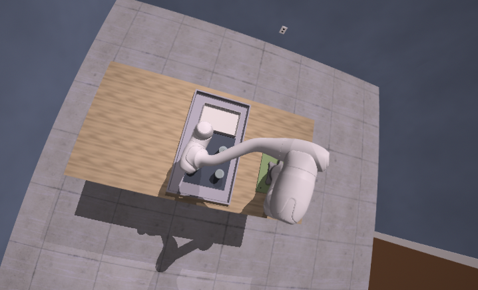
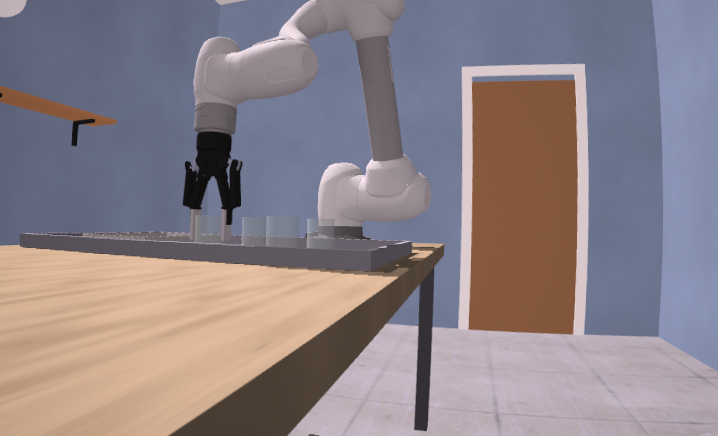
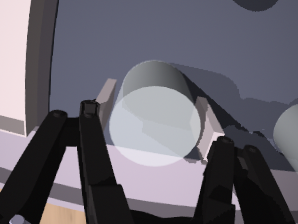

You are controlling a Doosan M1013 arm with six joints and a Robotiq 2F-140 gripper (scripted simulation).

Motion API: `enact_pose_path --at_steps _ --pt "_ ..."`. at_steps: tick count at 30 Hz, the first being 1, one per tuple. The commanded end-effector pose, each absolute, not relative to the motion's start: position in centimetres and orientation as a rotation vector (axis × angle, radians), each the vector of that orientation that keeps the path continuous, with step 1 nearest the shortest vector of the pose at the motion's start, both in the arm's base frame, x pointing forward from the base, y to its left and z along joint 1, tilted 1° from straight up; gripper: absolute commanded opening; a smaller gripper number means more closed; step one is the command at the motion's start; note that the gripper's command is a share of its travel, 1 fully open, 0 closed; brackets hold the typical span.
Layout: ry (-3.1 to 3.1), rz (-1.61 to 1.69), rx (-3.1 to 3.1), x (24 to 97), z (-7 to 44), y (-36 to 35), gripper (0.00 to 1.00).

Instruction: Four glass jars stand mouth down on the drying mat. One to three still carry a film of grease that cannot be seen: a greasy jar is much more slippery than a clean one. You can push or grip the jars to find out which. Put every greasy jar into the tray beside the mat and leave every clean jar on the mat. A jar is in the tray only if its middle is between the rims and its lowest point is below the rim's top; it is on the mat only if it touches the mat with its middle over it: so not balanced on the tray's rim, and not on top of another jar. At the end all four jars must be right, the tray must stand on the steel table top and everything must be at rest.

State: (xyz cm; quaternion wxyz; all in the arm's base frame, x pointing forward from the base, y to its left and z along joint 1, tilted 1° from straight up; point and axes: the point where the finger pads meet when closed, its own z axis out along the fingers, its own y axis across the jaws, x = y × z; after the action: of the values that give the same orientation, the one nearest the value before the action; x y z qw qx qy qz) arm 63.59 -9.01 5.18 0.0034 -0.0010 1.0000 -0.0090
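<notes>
Over the steel counter [image 1: 197, 193] [image 2: 188, 254] [image 3: 145, 189], the white arm [image 1: 262, 145] [image 2: 272, 70] is reaching across from the top view's right, its wrist covering part of the drying mat [image 1: 204, 180] [image 3: 200, 42]. Inside the counter's rim, the pale tray [image 1: 223, 120] [image 3: 12, 60] is lying beside the mat, and two jars are showing on the mat: a middle jar [image 1: 222, 149], partly hidden by the arm, and an outer jar [image 1: 218, 173] standing nearer the counter's lower end. Outside the counter's rim, a green base plate [image 1: 263, 181] is showing under the arm's foot. In the exterior view, the pincer [image 2: 209, 229] [image 3: 154, 101] is pointing straight down inside the counter's rim, its light fingers flanking the nearest jar [image 2: 208, 228] [image 3: 155, 125]. Three more jars, the second [image 2: 253, 231], the third [image 2: 283, 231] and the fourth [image 2: 320, 232], are standing upright in a row above the counter's near rim, toward its right end, the second and third overlapping in the view. In the wrist view, the flanked jar is standing upright on the mat close to one long side of the counter, with the pincer closing around it, now about half open; a gap is showing on the left, contact on the right is impossible to judge, and nothing is being gripped. Along that same side of the counter, another jar [image 3: 287, 131] is entering at the right edge.
</notes>
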Motion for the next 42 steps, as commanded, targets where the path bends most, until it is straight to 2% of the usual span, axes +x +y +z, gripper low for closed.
enact_pose_path --at_steps 1,26,27,42 --pt "3.141 -0.025 -0.013 63.2 4.68 -9.08 0.49" --pt "3.141 -0.025 -0.013 63.2 4.68 -9.08 0.46" --pt "3.141 -0.025 -0.013 63.2 4.68 -9.08 0.43" --pt "3.141 -0.025 -0.013 63.2 4.68 -9.08 0.43"
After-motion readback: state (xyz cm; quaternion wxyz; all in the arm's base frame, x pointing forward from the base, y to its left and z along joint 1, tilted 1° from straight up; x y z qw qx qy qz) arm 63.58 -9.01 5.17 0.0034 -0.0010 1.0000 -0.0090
